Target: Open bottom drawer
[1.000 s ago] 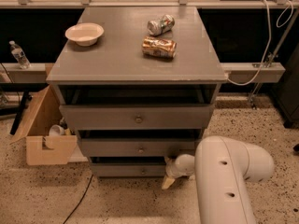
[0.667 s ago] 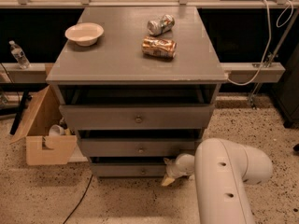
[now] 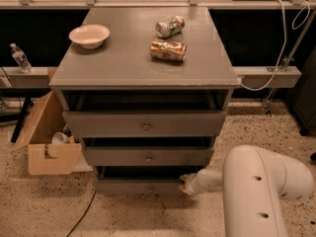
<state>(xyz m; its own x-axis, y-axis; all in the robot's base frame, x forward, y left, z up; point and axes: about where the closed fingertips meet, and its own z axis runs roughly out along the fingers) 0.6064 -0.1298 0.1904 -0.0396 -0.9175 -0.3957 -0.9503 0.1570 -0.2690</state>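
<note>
Found the bottom drawer (image 3: 133, 186) just left of the gripper (image 3: 186, 184), lowest in a stack of three matte grey fronts, down near the speckled floor (image 3: 148, 216). Noted a wide, flat front, slimmest-looking of the three, with a small round knob (image 3: 150, 187) at centre, left of the gripper and apart from it. Saw a dark gap along its upper edge, beneath the middle drawer (image 3: 148, 157). Could not judge how far pulled out.

Found the gripper at the right end of that front, pale-tipped, seemingly against the drawer's corner. Could not tell whether open or closed. Traced the arm (image 3: 256, 191) rightward from it: a slim white wrist section running nearly level, then swelling into a thick white link filling the lower right foreground and running off the bottom edge.

Noted the middle drawer above and left of the gripper, and the top drawer (image 3: 145, 125), tallest-fronted, higher again, each with a centre knob and a shadowed gap above. Saw, far above the gripper on the cabinet top (image 3: 123, 68), a pale bowl (image 3: 89, 35) to the left, plus a silvery can (image 3: 170, 26) and a brownish can (image 3: 168, 50), both lying on their sides nearer the middle. Spotted a cardboard box (image 3: 47, 142) well to the left of the gripper, on the floor beside the cabinet.
</note>
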